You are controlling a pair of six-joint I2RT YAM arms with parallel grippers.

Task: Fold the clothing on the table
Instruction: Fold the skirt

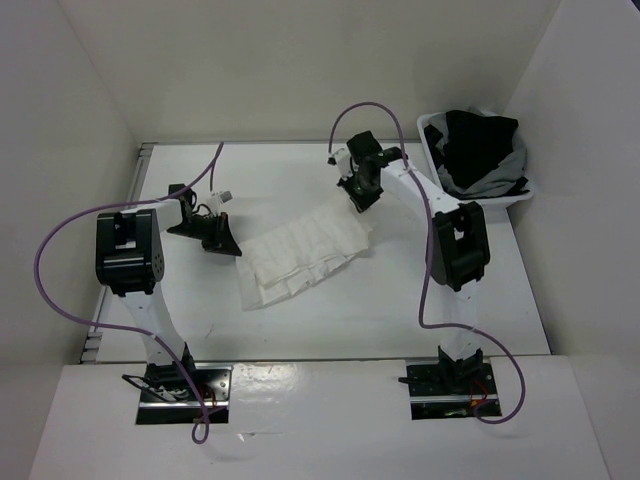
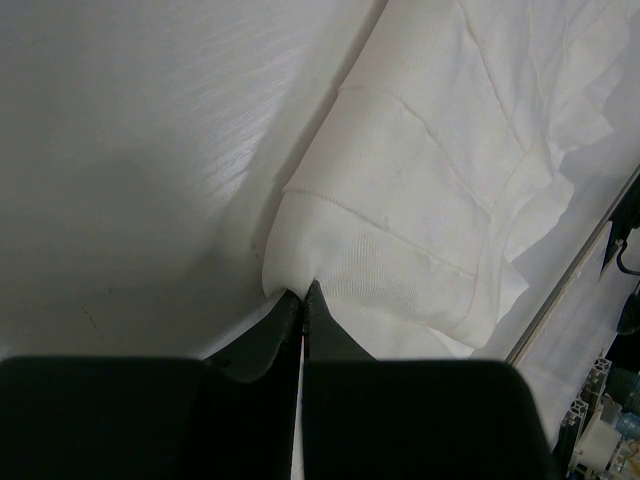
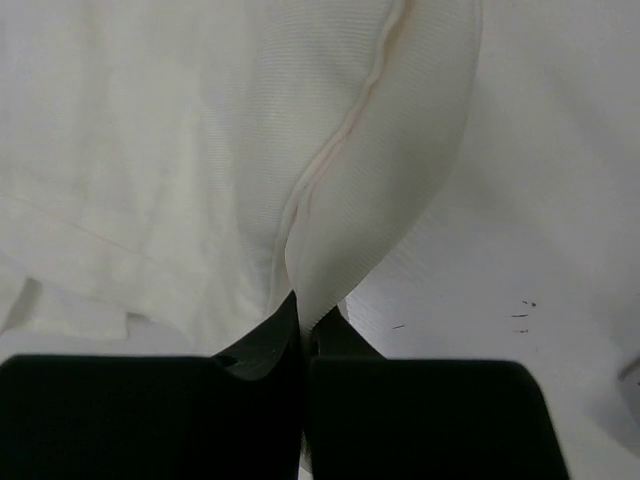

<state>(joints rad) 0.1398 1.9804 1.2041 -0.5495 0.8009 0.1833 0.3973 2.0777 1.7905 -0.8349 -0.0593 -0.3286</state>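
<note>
The clothing (image 1: 305, 255), a white pleated skirt, lies spread across the middle of the table (image 1: 340, 320). My left gripper (image 1: 222, 243) is shut on its left corner; in the left wrist view the black jaws (image 2: 302, 297) pinch the edge of the clothing (image 2: 420, 200). My right gripper (image 1: 360, 198) is shut on the far right corner, which rises a little off the table. From the right wrist, a raised fold of the clothing (image 3: 370, 180) runs down between the jaws (image 3: 312, 310).
A white basket (image 1: 480, 160) holding black and grey garments stands at the back right corner. White walls enclose the table on three sides. Purple cables loop from both arms. The arm bases sit at the near edge.
</note>
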